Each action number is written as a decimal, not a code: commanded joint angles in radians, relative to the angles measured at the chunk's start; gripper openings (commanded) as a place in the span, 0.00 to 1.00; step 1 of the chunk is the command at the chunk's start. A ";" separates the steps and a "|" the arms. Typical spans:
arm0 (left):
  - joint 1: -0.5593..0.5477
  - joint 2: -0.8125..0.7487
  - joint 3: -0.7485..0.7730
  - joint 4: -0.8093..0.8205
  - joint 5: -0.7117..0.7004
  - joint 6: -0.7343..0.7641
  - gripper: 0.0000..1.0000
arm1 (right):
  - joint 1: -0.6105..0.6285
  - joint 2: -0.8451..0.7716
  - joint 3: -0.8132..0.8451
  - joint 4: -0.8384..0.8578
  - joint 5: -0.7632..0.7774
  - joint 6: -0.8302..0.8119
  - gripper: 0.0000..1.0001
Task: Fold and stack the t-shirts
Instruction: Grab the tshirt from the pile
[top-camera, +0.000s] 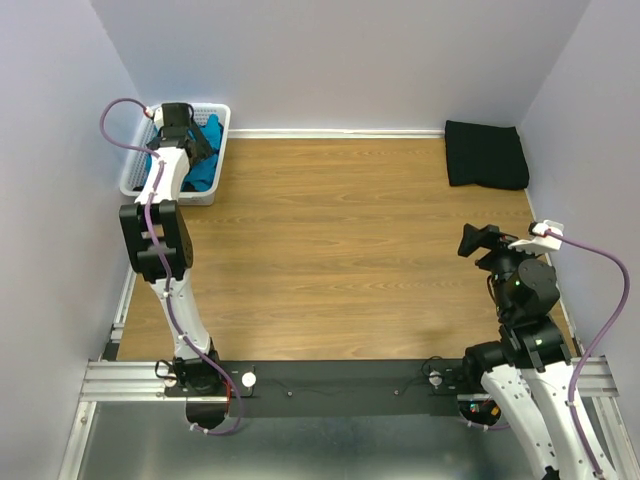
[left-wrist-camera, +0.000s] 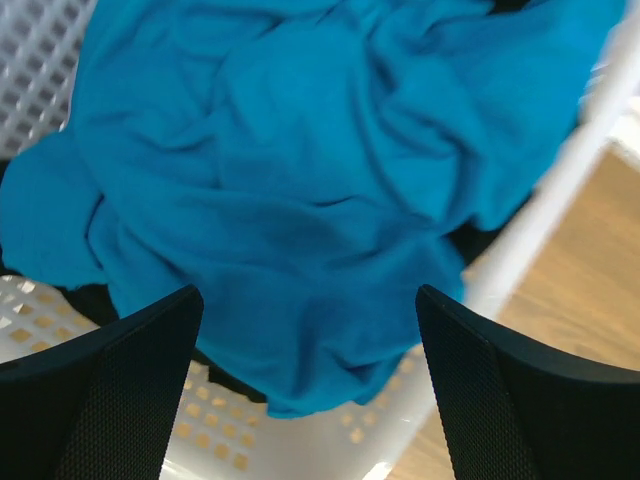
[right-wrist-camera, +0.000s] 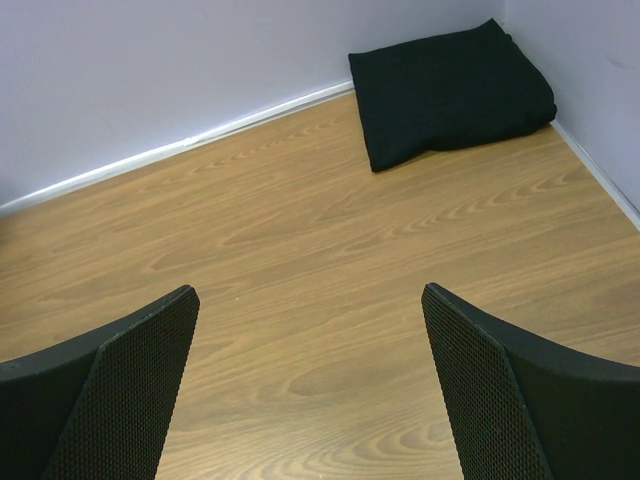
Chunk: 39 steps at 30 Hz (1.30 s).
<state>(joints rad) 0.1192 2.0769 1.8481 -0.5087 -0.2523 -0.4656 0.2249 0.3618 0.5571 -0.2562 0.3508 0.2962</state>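
A crumpled teal-blue t-shirt lies in the white lattice basket at the table's far left. My left gripper hangs over the basket, open and empty. In the left wrist view the teal-blue t-shirt fills the frame just beyond my spread fingers, with dark fabric showing under it. A folded black t-shirt lies at the far right corner; it also shows in the right wrist view. My right gripper is open and empty above bare table at the right.
The wooden table is walled at the back and both sides. A black rail with both arm bases runs along the near edge. The basket's rim borders the wood in the left wrist view.
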 joint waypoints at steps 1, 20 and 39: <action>0.020 0.012 -0.018 -0.007 -0.011 -0.027 0.92 | 0.014 0.002 -0.020 0.003 0.030 -0.005 1.00; 0.023 -0.008 -0.029 0.026 -0.119 0.022 0.06 | 0.019 0.011 -0.025 0.006 0.017 -0.012 1.00; -0.003 -0.173 0.022 0.065 -0.117 0.074 0.07 | 0.017 0.022 -0.025 0.008 0.004 -0.017 1.00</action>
<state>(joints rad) 0.1333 1.9656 1.8175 -0.4599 -0.3611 -0.4076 0.2348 0.3756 0.5484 -0.2558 0.3527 0.2874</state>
